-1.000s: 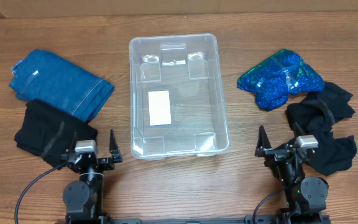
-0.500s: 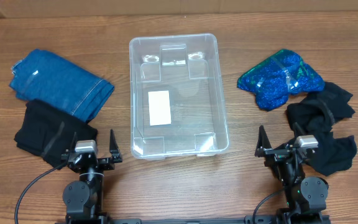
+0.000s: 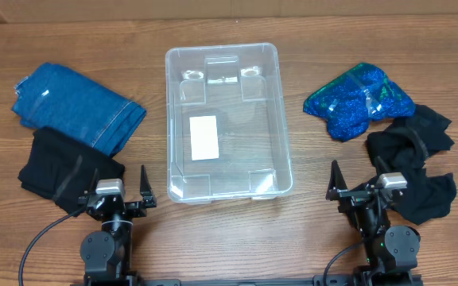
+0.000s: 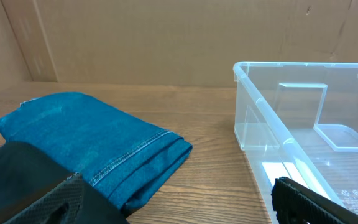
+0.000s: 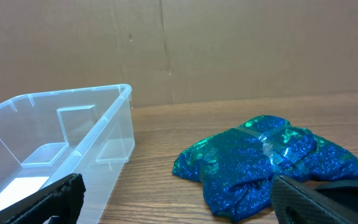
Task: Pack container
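**Nothing has moved; packing not begun**

Across the last second the overhead view is unchanged: both arms sit parked at the near edge of the table point(image 3: 229, 238), and no garment has shifted. As I read it, the task stands at its very start, with every item yet to go in.

The container point(image 3: 249, 147) lies in the middle of the table between the 2 arms, upright and empty. To its left are folded blue jeans point(image 3: 78, 107) with a black garment point(image 3: 58, 171) just in front of them. To its right are a sparkly blue-green bundle point(image 3: 356, 99) and a crumpled black cloth point(image 3: 416, 159).

The left gripper point(image 3: 119, 187) has its jaws spread wide with nothing between them, and the right gripper point(image 3: 356, 184) is the same. Each wrist view shows 2 fingertips far apart at the bottom corners.

The white label point(image 3: 203, 137) on the container floor looks blank from above. Faint moulded marks point(image 4: 353, 194) show in the left wrist view, possibly text, but too small to read. No brand is legible anywhere.
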{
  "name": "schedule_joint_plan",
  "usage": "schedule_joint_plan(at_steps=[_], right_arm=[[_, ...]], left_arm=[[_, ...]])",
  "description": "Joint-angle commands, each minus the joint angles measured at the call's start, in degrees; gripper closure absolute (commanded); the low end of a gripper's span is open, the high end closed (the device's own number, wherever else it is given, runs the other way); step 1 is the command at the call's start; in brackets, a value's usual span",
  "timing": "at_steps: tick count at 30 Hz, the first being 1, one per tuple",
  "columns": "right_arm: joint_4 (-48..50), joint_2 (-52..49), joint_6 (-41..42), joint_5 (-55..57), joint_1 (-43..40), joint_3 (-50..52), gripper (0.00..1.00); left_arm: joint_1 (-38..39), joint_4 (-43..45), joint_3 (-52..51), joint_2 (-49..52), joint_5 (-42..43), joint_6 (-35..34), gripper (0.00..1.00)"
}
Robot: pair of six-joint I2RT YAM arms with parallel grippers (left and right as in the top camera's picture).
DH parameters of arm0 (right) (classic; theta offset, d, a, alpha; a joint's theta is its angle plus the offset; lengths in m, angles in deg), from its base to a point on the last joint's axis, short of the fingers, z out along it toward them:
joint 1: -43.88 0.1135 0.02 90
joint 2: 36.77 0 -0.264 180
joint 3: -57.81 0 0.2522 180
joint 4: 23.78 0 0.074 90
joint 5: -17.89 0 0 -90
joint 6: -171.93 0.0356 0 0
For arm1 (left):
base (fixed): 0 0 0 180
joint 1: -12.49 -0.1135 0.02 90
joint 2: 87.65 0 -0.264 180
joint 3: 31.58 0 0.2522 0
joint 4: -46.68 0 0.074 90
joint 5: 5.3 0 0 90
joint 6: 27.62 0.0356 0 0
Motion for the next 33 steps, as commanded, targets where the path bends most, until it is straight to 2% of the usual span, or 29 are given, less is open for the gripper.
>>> schedule_joint_plan(at_steps=[1,15,19,23,25,28,33], right_arm=[[0.4,0.5,0.2,0.1,0.3,0.6,0.0],[0.5,0.5,0.3,-0.3,0.3,0.6,0.0],[0.5,0.5,11.4,-0.8,0.3,0.5,0.0],[-1.2,0.1,13.8,-0.7,0.3,-0.9,0.0],[-3.1,-1.0,13.8,0.9,0.3,-3.3,0.0],[-4.7,-5.9,14.1,2.8,0.3,-9.5,0.0],[-9.5,-21.2,14.0,3.1,0.3,-23.7,0.0]], left_arm=[[0.3,0.1,-0.2,-0.5,0.3,-0.6,0.0],[0.3,0.1,-0.2,-0.5,0.3,-0.6,0.0],[0.3,0.2,-0.2,-0.5,0.8,-0.9,0.0],[0.3,-0.4,0.8,-0.5,2.2,-3.3,0.0],[0.3,-2.3,3.3,-0.4,2.1,-5.0,0.0],[0.3,-9.1,12.0,1.2,-2.5,-7.6,0.0],[0.3,-16.0,27.5,12.3,-5.0,-7.5,0.0]])
